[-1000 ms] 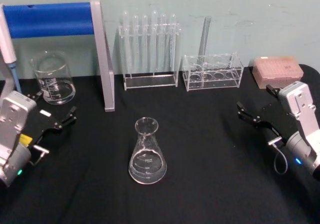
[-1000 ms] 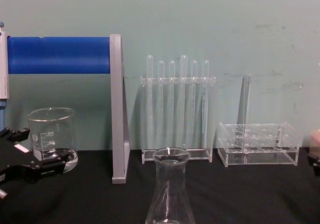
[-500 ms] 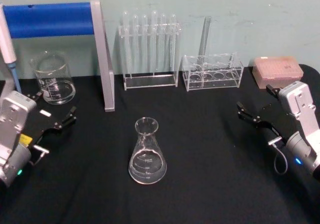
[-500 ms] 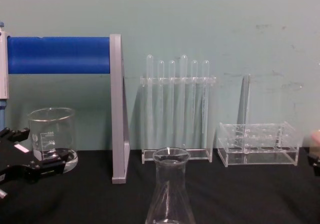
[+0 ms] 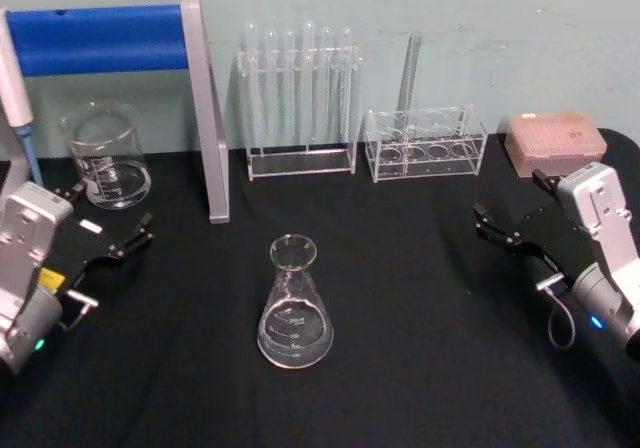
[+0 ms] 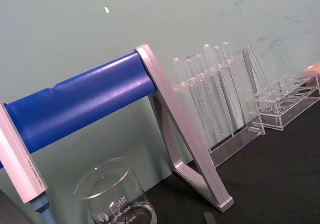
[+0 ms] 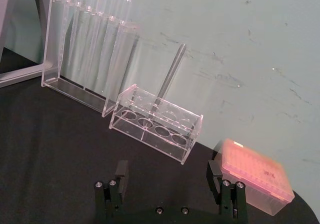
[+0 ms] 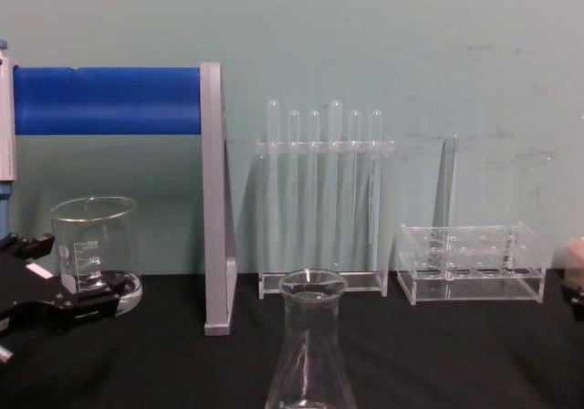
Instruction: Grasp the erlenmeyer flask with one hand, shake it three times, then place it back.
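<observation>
The erlenmeyer flask [image 5: 295, 308] stands upright on the black table, near the middle and toward the front; in the chest view its neck and flared rim [image 8: 311, 336] rise from the bottom edge. My left gripper [image 5: 108, 213] rests open at the table's left, well apart from the flask, and its black fingers [image 8: 78, 301] lie in front of the beaker. At the table's right my right gripper [image 5: 512, 200] is open too, with nothing between its fingers [image 7: 120, 170]. Neither gripper touches the flask.
A glass beaker [image 5: 105, 158] stands at the back left beside a blue-and-grey stand [image 5: 205, 118] and a pipette [image 5: 15, 88]. Behind the flask are a test tube rack [image 5: 300, 98], a low clear rack [image 5: 425, 143] and a pink tip box [image 5: 555, 140].
</observation>
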`<state>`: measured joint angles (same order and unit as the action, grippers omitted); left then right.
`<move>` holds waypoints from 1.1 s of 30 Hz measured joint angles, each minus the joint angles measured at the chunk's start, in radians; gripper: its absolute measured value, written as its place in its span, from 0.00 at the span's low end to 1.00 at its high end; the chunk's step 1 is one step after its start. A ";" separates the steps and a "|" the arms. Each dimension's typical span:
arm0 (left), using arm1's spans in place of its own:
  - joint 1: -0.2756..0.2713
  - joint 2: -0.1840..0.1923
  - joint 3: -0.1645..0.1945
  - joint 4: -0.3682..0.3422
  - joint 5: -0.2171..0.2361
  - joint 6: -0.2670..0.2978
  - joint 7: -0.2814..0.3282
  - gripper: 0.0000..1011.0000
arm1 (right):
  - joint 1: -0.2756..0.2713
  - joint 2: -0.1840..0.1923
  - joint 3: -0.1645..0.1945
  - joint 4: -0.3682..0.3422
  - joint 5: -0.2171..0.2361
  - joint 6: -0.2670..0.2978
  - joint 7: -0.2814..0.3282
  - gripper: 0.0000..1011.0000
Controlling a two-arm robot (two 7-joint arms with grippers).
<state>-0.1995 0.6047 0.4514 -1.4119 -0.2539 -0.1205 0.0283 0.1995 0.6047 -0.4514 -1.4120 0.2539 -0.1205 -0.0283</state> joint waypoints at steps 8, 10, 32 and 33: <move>0.000 0.000 0.000 0.000 0.000 0.000 0.000 0.99 | -0.018 0.002 0.020 -0.019 0.018 0.008 0.037 0.99; 0.000 0.000 0.000 0.000 0.000 0.000 0.000 0.99 | -0.027 0.004 0.030 -0.031 0.028 0.012 0.052 0.99; 0.000 0.000 0.000 0.000 0.000 0.000 0.000 0.99 | -0.173 0.074 0.137 -0.232 0.215 0.031 0.276 0.99; 0.000 0.000 0.000 0.000 0.000 0.000 0.000 0.99 | -0.183 0.079 0.142 -0.242 0.228 0.033 0.294 0.99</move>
<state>-0.1995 0.6047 0.4514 -1.4119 -0.2539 -0.1205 0.0283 0.0166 0.6834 -0.3089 -1.6538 0.4814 -0.0878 0.2654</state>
